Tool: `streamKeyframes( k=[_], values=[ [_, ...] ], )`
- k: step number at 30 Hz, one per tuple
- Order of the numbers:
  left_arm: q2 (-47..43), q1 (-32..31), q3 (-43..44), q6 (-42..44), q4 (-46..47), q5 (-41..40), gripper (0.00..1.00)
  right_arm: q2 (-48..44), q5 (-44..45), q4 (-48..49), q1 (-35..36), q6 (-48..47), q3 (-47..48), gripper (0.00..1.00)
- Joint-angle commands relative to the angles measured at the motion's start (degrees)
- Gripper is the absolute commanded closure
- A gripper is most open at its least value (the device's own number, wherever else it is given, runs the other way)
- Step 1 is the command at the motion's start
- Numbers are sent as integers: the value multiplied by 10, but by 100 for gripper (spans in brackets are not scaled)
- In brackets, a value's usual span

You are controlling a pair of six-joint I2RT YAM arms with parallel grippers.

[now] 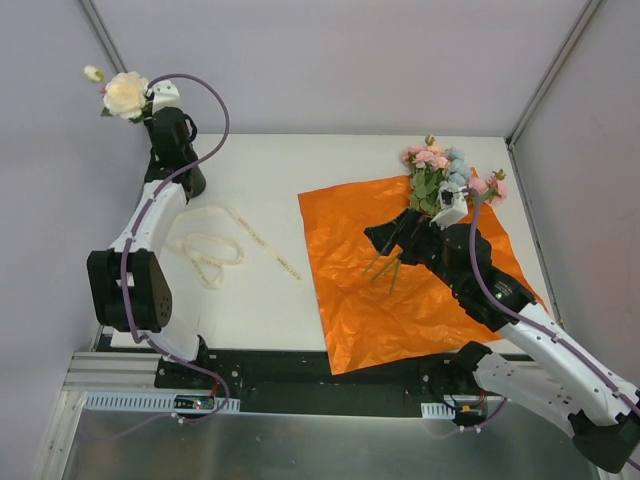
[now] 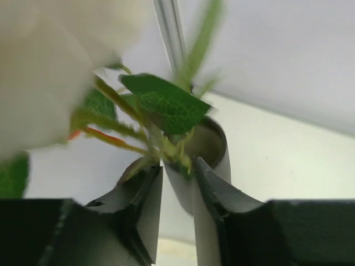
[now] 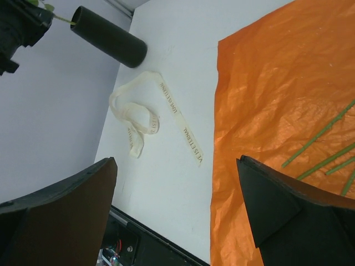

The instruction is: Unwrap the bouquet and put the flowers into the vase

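Well, from my remote seat the left end effector [image 2: 177, 166] sits high at the far left corner of the bench [image 1: 260, 170]. Its fingers are parted only a little, with the thin stem of the cream flower [image 1: 125, 95] between the tips. The gap looks wider than the stem, and I see neither pad pressing on it. In the left wrist view the bloom is a blurred white mass cut off by the frame edge, and only one green leaf [image 2: 166, 102] is sharp. The dark vase [image 2: 213, 144] shows its open mouth right behind the fingertips. Its lower body is hidden by the fingers, so I cannot tell how far the stem reaches inside. From overhead the vase merges with the dark wrist of that arm and I cannot separate them; the right wrist view shows its side clearly, standing near the ribbon [image 1: 215, 250]. The ribbon's printed lettering is clear enough to read. The right end effector [image 3: 176, 160] is spread fully wide and holds nothing, hovering over the flattened orange paper [image 1: 400, 300]. The other flowers [image 1: 440, 175] lie at the paper's far edge, their green stems [image 3: 327, 149] partly covered by that arm from overhead
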Motion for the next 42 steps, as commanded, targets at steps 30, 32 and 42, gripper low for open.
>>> streamKeyframes(
  k=[30,32,42],
  values=[
    [-357,-124,-216,-388,-294,621,1,198,91,18,-150,19,-52,32],
    [-342,-138,-235,-379,-295,631,1,216,80,25,-173,16,-52,36],
    [-316,-138,-217,-317,-394,617,1,297,49,67,-247,28,-52,53]
  ],
)
